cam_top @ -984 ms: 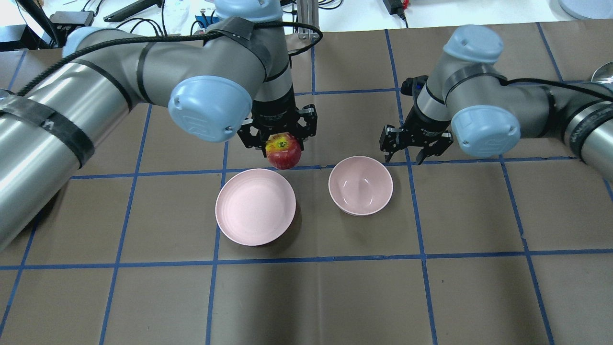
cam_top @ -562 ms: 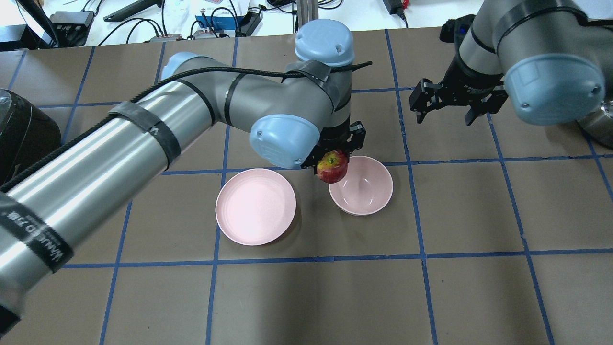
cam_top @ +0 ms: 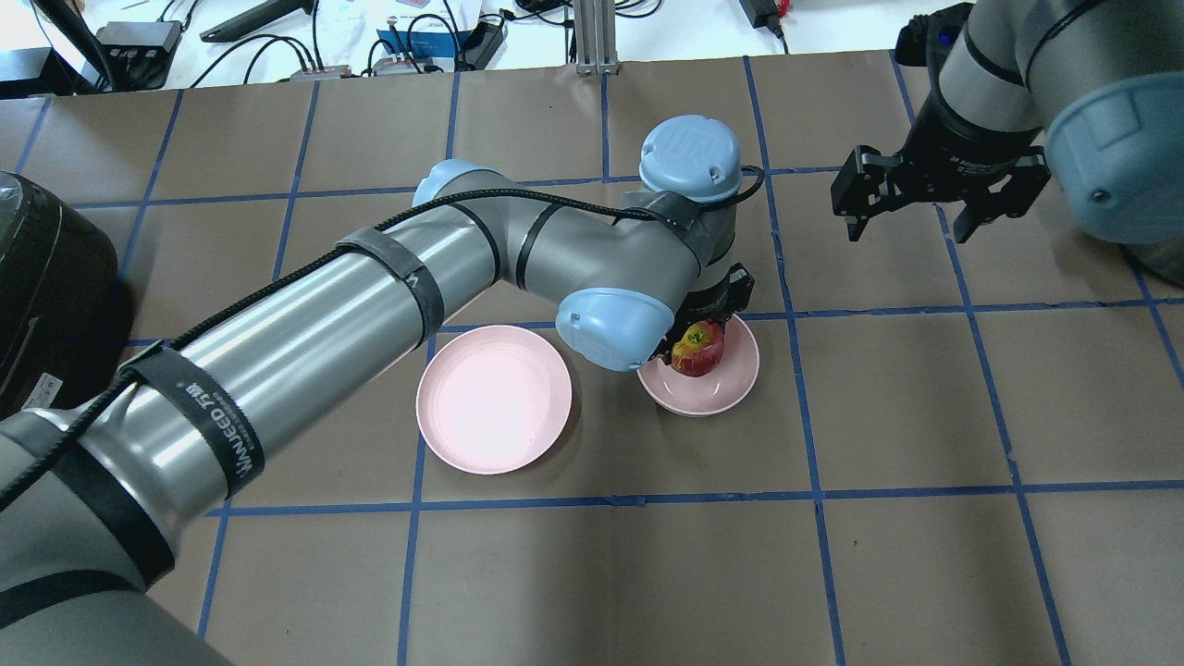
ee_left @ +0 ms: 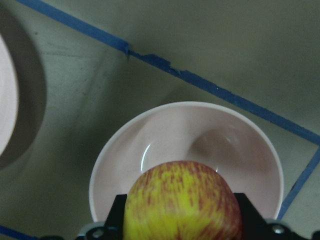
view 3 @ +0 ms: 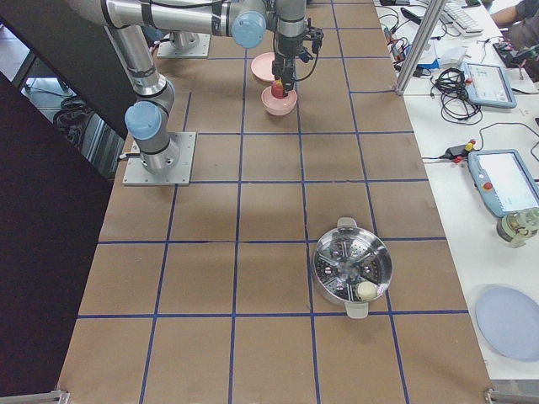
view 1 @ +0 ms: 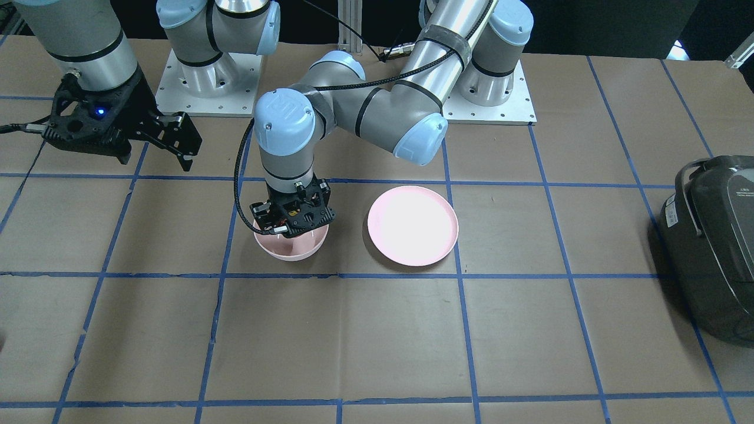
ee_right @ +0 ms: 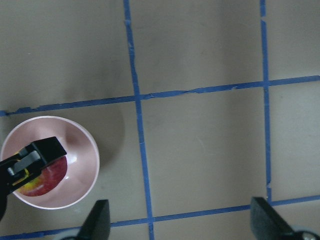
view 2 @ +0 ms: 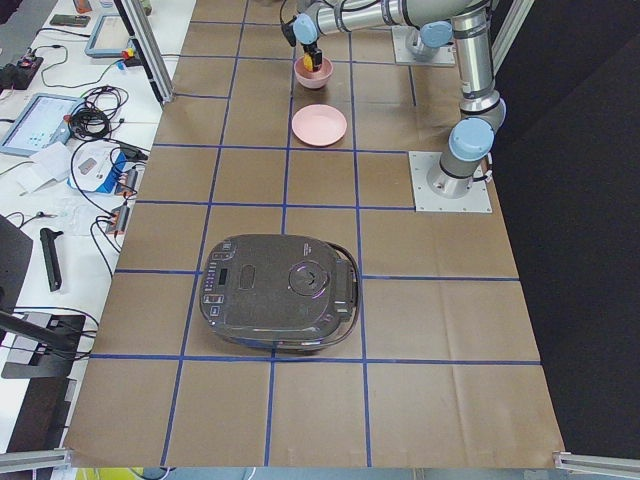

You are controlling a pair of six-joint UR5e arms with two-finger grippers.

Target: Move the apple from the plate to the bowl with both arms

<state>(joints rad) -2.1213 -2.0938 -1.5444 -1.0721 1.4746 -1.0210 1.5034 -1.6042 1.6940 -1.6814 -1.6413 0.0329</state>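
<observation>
The red and yellow apple sits between the fingers of my left gripper, which is shut on it and holds it low over the pale-pink bowl. The left wrist view shows the apple just above the bowl's glossy inside. The flat pink plate lies bare to the bowl's left. My right gripper is open and holds nothing, raised behind and right of the bowl. The right wrist view looks down on the bowl and apple.
A black rice cooker stands at the table's left end, but at the right in the front-facing view. A steel steamer pot stands toward the right end. Blue tape lines grid the brown table.
My left arm has carried the apple right, from behind the plate to over the bowl, and lowered it. My right gripper has drawn back and right, away from the bowl.
</observation>
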